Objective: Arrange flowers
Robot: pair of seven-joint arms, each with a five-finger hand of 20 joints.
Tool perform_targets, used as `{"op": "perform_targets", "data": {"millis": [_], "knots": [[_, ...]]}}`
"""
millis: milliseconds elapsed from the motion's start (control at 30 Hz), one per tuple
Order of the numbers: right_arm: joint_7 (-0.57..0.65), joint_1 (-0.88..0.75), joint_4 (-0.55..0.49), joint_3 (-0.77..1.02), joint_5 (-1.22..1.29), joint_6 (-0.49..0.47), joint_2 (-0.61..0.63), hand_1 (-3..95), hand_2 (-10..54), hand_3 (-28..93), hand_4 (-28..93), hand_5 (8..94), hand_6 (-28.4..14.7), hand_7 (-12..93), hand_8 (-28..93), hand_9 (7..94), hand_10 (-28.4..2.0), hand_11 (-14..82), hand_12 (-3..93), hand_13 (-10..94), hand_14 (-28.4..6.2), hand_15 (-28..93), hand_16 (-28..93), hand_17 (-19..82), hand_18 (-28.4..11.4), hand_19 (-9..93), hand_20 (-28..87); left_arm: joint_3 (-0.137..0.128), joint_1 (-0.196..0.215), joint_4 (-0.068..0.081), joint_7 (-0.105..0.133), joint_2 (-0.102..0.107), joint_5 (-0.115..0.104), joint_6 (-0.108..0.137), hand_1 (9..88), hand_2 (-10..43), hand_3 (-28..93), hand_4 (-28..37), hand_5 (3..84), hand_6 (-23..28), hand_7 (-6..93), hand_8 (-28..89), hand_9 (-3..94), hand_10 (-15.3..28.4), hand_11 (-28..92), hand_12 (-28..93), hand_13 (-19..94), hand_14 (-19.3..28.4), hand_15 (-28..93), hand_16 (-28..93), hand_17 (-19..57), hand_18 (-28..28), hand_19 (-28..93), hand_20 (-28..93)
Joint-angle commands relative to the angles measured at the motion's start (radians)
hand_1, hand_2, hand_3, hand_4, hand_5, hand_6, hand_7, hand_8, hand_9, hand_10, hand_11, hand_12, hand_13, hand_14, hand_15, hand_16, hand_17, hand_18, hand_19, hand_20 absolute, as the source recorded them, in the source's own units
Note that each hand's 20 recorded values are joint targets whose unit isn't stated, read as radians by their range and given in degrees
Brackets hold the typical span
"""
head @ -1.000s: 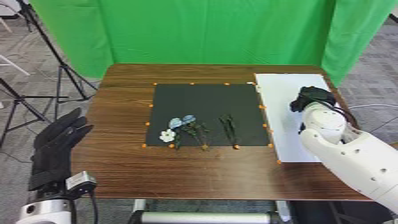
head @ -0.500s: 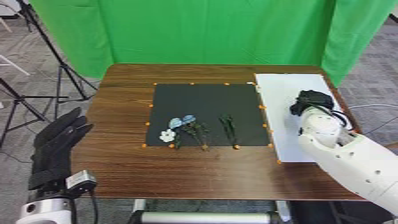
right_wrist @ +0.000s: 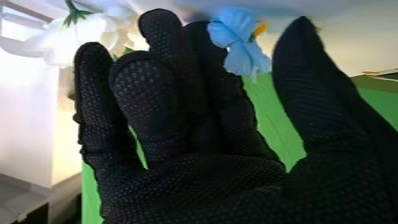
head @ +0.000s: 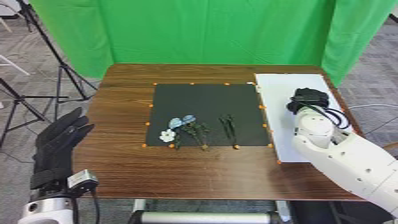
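Evidently has the right hand (head: 309, 97) over the white sheet (head: 282, 125), toward the right side of the brown tabletop (head: 178, 175). Shows it partly closed in the right wrist view, with bent fingers (right_wrist: 147, 95) and the thumb (right_wrist: 306, 90) standing well away from them. Has a blue flower (right_wrist: 235, 40) near the fingers on the thumb side; cannot tell whether touching them. Has a white flower (right_wrist: 80, 40) with a green stem on the other side, past the fingers. Holds the left hand (head: 60, 145) by the left edge of the tabletop, relaxed and barely spread, with fingers extended. Has pale blue blooms (head: 182, 121) on the black mat (head: 209, 100), with a white bloom (head: 167, 135) just beside and green stems near both. Has a pair of dark green stems (head: 228, 130) lying apart to the right, near the sheet. Backs onto a green curtain (head: 213, 35).
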Motion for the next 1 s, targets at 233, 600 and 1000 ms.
{"op": "perform_targets", "data": {"millis": [233,600,1000], "knots": [[0.0,0.03,0.035,-0.068,-0.09,0.107,0.012,50.3,-1.3,69,-28,73.7,-0.4,31,-1,79.7,-10.3,27.8,21.8,75,-6.7,74,20,35,-19.7,91,-7,-0.002,0.009,0.0,-0.004,-0.018,0.01,-0.012,27.0,4.4,83,-18.9,38.8,10.2,16.8,-11,32.4,19.0,38,6,23,25.9,63,-17,-10.6,20.7,56,4],[0.031,0.106,0.027,-0.199,-0.118,0.247,0.064,51.2,-3.1,72,-28,76.8,-0.5,30,2,83.3,-9.1,26.0,25.3,77,-5.7,74,21,36,-19.2,92,-8,0.007,0.014,-0.001,0.015,0.005,-0.012,0.006,26.8,4.6,83,-19.0,38.9,10.3,16.6,-11,32.4,19.1,37,6,23,26.0,63,-17,-10.6,20.7,56,4],[-0.097,0.187,-0.122,-0.327,-0.171,0.371,0.148,50.9,-3.5,73,-28,77.7,-0.5,30,2,83.8,-9.0,26.0,25.8,77,-5.5,73,21,36,-18.7,93,-8,0.004,0.026,-0.004,0.035,0.034,-0.031,0.019,26.8,4.5,83,-19.0,39.0,10.3,16.4,-11,32.4,19.2,37,7,23,26.2,63,-17,-10.7,20.8,57,4]]}}
